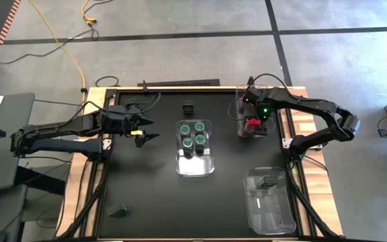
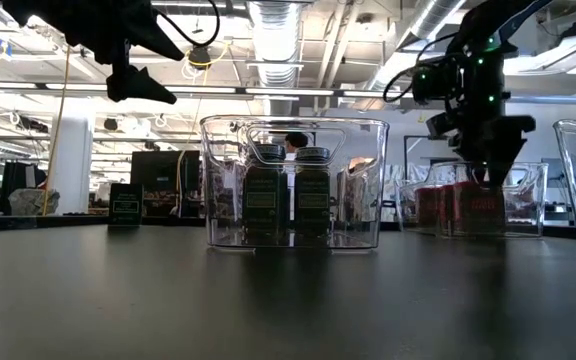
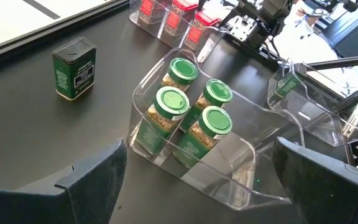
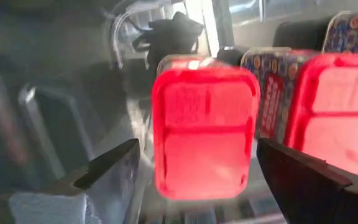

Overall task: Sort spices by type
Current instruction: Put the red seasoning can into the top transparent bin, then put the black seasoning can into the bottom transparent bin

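Observation:
Several red spice boxes stand in a clear bin at the table's far right. My right gripper points down into that bin, open, with one finger on either side of a red box; a gap shows on both sides. Several green-topped jars stand upright in the clear middle bin. A dark green tin stands alone on the table beyond it. My left gripper hangs open above the table, left of the middle bin.
A third clear bin sits at the near right with one dark green container at its far end. A small dark object lies near the table's near left corner. Bare black tabletop stretches across the near middle.

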You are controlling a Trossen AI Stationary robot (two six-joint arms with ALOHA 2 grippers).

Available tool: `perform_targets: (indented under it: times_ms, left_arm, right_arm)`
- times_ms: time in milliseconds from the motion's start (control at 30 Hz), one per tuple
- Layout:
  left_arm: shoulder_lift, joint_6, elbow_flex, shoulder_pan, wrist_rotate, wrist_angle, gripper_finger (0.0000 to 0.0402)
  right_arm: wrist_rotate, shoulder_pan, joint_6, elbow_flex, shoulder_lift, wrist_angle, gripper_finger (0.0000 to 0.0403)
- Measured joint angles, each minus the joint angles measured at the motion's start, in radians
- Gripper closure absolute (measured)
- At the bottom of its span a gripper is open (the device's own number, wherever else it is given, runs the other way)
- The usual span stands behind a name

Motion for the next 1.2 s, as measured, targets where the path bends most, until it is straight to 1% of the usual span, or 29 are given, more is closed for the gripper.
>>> perform_targets:
  times_ms: [100, 200, 267, 400, 467, 567, 700, 767, 833, 900, 933, 967, 1033, 1200]
  left_arm:
    - [0.000, 0.000, 0.000, 0.000, 0.000, 0.000, 0.0019]
    - [0.000, -0.015, 0.000, 0.000, 0.000, 0.000, 0.0019]
    - [0.000, -0.019, 0.000, 0.000, 0.000, -0.001, 0.0019]
    - [0.000, -0.008, 0.000, 0.000, 0.000, -0.007, 0.0019]
    - [0.000, -0.008, 0.000, 0.000, 0.000, -0.010, 0.0019]
    - [0.000, -0.008, 0.001, 0.000, 0.000, -0.033, 0.0019]
    - [0.000, -0.006, 0.001, 0.000, -0.004, -0.035, 0.0019]
    - [0.000, 0.002, 0.001, 0.001, -0.012, -0.037, 0.0019]
    - [0.000, 0.021, 0.001, 0.001, -0.012, -0.037, 0.0019]
    - [0.000, 0.048, 0.001, 0.001, -0.012, -0.037, 0.0019]
    - [0.000, 0.053, 0.001, 0.001, -0.012, -0.037, 0.0019]
    - [0.000, 0.055, 0.001, 0.001, -0.012, -0.037, 0.0019]
    - [0.000, 0.057, 0.001, 0.001, -0.012, -0.040, 0.0019]
    - [0.000, 0.098, 0.001, 0.001, -0.012, -0.077, 0.0019]
  right_arm:
    - [0.000, -0.005, 0.000, 0.042, -0.008, -0.047, 0.0039]
    - [0.000, -0.014, 0.023, 0.090, -0.032, -0.058, 0.0040]
    - [0.000, -0.020, 0.061, 0.124, -0.049, -0.060, 0.0041]
    - [0.000, -0.027, 0.191, 0.193, -0.100, -0.031, 0.0041]
    - [-0.001, -0.027, 0.253, 0.201, -0.133, 0.044, 0.0041]
    - [-0.030, -0.025, 0.361, 0.202, -0.168, 0.229, 0.0041]
    - [-0.040, -0.021, 0.506, 0.203, -0.146, 0.515, 0.0041]
    - [-0.041, -0.009, 0.531, 0.203, -0.116, 0.668, 0.0042]
    - [-0.061, 0.012, 0.490, 0.203, -0.076, 0.823, 0.0045]
    - [-0.153, 0.038, 0.430, 0.212, -0.022, 0.952, 0.0046]
    - [-0.202, 0.052, 0.411, 0.236, 0.013, 0.981, 0.0047]
    - [-0.228, 0.067, 0.396, 0.273, 0.055, 0.985, 0.0048]
    - [-0.240, 0.099, 0.352, 0.375, 0.149, 0.920, 0.0048]
    - [-0.241, 0.144, 0.150, 0.717, 0.428, 0.594, 0.0049]
